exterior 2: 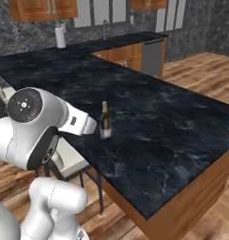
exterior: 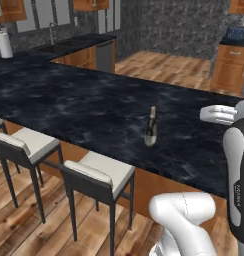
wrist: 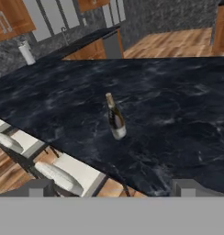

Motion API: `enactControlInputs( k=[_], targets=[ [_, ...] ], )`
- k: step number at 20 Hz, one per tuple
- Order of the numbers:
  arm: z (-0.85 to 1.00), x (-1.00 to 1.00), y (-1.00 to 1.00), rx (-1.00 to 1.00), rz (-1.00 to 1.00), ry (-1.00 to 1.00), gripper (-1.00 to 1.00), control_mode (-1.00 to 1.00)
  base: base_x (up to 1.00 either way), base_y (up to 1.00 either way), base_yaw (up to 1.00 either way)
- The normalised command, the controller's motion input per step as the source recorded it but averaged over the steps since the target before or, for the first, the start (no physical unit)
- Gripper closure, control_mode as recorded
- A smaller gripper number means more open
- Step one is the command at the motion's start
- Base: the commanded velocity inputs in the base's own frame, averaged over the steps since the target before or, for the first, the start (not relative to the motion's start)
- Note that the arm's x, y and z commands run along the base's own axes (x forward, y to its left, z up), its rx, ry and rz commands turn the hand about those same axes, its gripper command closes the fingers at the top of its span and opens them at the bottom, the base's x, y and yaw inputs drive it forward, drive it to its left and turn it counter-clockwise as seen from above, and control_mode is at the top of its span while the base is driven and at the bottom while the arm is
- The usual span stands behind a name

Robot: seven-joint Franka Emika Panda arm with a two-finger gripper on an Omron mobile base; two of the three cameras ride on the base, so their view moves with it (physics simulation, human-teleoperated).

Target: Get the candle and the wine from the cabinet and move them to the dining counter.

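Standing upright at frame centre on the black marble desk (exterior: 69, 107): wine (exterior: 151, 128). Sitting near the desk's stool-side edge in the right base view. Showing cream stools (exterior: 96, 175) at lower left, paper towel roll (exterior: 3, 44) at upper left. Spreading wide and gripping nothing at the hand view's bottom: claw (wrist: 112, 188).

one wine bottle (exterior: 151, 131), one dining counter (exterior: 84, 107), two stools (exterior: 101, 175), one paper towel roll (exterior: 4, 44)
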Motion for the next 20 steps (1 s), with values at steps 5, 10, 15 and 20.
enactControlInputs(
  k=[5, 10, 15, 20],
  targets=[
    [0.00, 0.00, 0.00, 0.00, 0.00, 0.00, -1.00, 1.00, -0.99, -0.51, -0.20],
    [0.00, 0.00, 0.00, 0.00, 0.00, 0.00, -1.00, 1.00, -0.85, -0.53, -0.23],
    [0.00, 0.00, 0.00, 0.00, 0.00, 0.00, -1.00, 1.00, -0.21, -0.60, -0.29],
    [0.00, 0.00, 0.00, 0.00, 0.00, 0.00, -1.00, 1.00, 0.00, -0.70, -0.32]
  ],
)
